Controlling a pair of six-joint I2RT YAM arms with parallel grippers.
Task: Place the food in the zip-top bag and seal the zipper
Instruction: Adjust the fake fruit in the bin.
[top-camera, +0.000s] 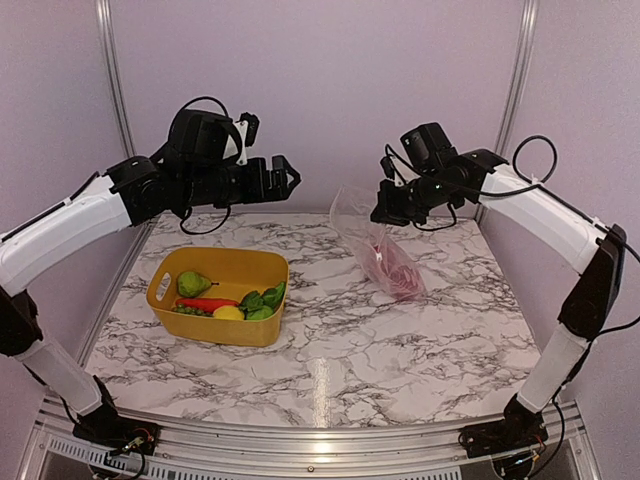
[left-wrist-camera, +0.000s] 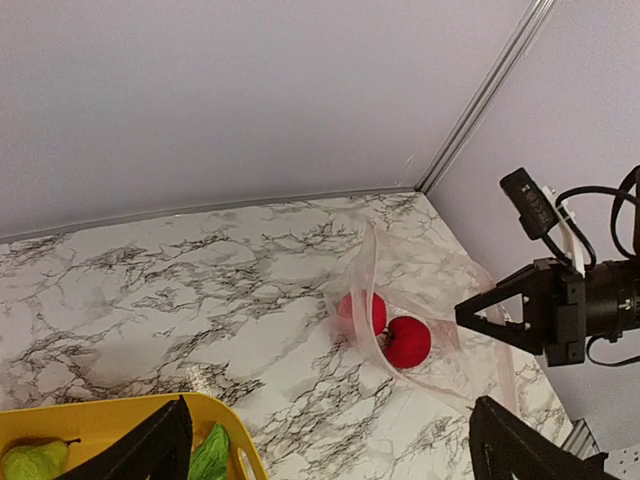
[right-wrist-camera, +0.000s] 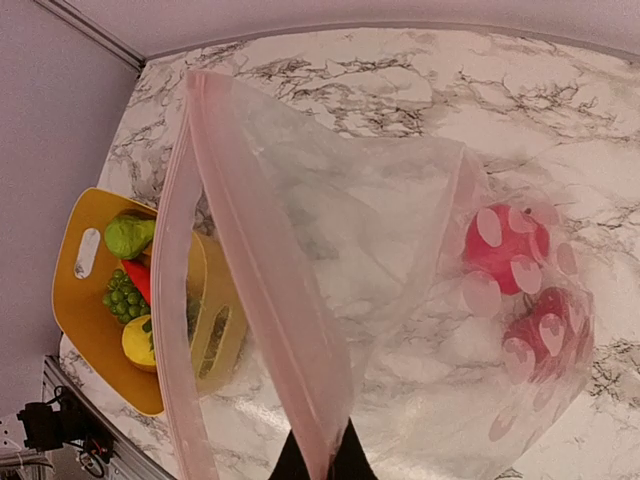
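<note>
The clear zip-top bag (top-camera: 378, 245) hangs lifted at the back right, its lower end resting on the table. My right gripper (right-wrist-camera: 320, 462) is shut on one edge of its mouth, pinching the pinkish zipper (right-wrist-camera: 265, 270). The mouth gapes open toward the left. Two red round foods (right-wrist-camera: 500, 245) (left-wrist-camera: 408, 342) lie inside the bag's bottom. The rest of the food sits in the yellow basket (top-camera: 225, 330): a green pear (top-camera: 192, 284), a red chilli pepper (top-camera: 205, 303), a yellow lemon (top-camera: 228, 313) and leafy greens (top-camera: 262, 300). My left gripper (top-camera: 290, 178) hovers open and empty, high above the basket's far side.
The marble table (top-camera: 340, 350) is walled at the back and both sides by lilac panels with metal rails. The basket stands left of centre, about a hand's width from the bag.
</note>
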